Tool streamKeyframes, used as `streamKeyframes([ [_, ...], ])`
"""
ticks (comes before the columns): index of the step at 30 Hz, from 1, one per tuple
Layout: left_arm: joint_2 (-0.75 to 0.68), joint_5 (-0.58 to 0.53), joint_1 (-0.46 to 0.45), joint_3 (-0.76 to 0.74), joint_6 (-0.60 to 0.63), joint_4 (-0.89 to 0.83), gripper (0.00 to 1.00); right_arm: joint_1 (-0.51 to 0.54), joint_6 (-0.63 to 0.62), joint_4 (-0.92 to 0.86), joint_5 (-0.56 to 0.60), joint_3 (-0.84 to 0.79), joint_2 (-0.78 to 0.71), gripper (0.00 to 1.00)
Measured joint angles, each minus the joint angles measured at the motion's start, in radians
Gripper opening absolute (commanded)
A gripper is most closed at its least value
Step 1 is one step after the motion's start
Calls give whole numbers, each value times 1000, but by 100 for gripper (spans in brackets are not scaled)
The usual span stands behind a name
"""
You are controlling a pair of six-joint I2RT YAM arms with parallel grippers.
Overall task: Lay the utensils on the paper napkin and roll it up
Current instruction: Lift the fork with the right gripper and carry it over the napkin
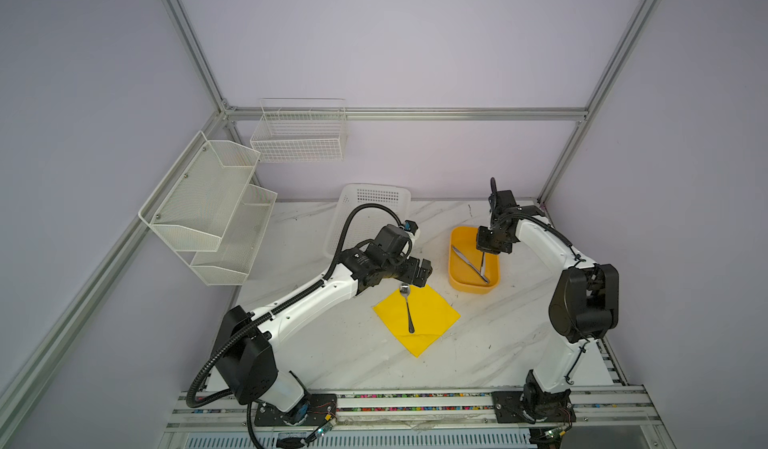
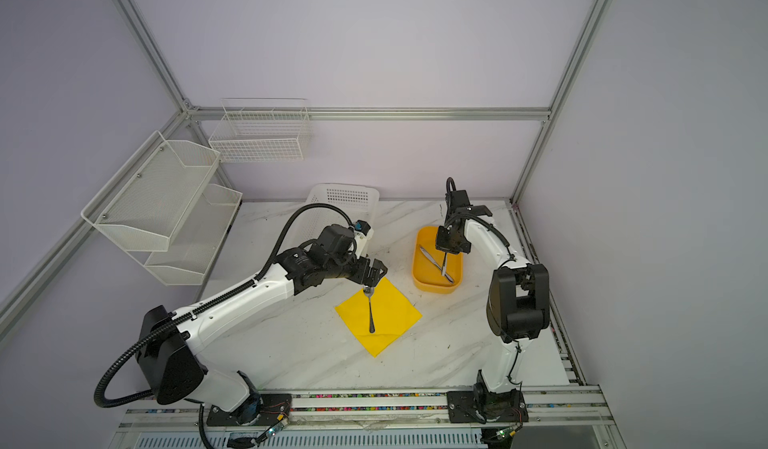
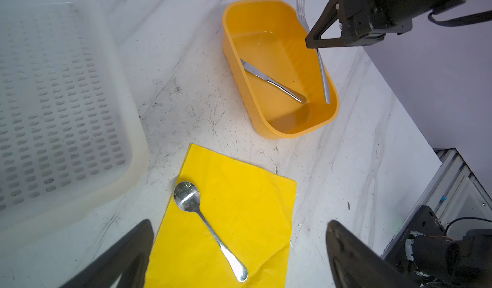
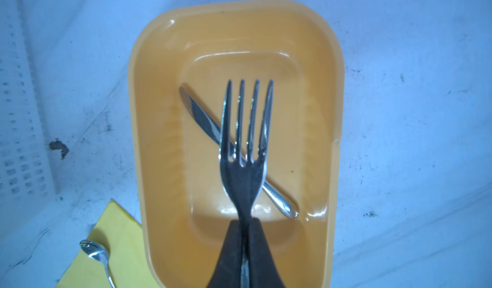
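Note:
The yellow paper napkin point(image 1: 432, 318) point(image 2: 392, 316) point(image 3: 239, 193) lies flat mid-table. A silver spoon point(image 1: 408, 307) point(image 2: 370, 310) point(image 3: 210, 228) rests on it, bowl toward the back. My left gripper point(image 1: 422, 274) point(image 3: 239, 224) hovers open over the spoon's bowl end, holding nothing. My right gripper point(image 1: 484, 251) point(image 4: 245, 220) is shut on a fork point(image 4: 246, 140) point(image 3: 323, 81) near its neck, above the orange tub point(image 1: 455, 276) point(image 4: 149, 140). The fork's handle slants down into the tub. A knife point(image 1: 465, 260) point(image 3: 271, 81) point(image 4: 202, 121) lies on the tub floor.
A white perforated basket point(image 1: 370, 214) point(image 3: 53, 86) stands behind the left arm, close to the napkin's back corner. White mesh shelves point(image 1: 208, 206) and a wire basket point(image 1: 299, 135) hang on the left and back walls. The table's right edge runs just beyond the tub.

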Motion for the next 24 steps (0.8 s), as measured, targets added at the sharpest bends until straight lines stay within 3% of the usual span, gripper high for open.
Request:
streamKeyframes([
  [8,-87,-50,0,-40,-26,55,100,37,16,1,-98,-53,-114,9],
  [24,-270,-115,0,-224,-111,89,100,427,222,146,-151,-306,-187,8],
])
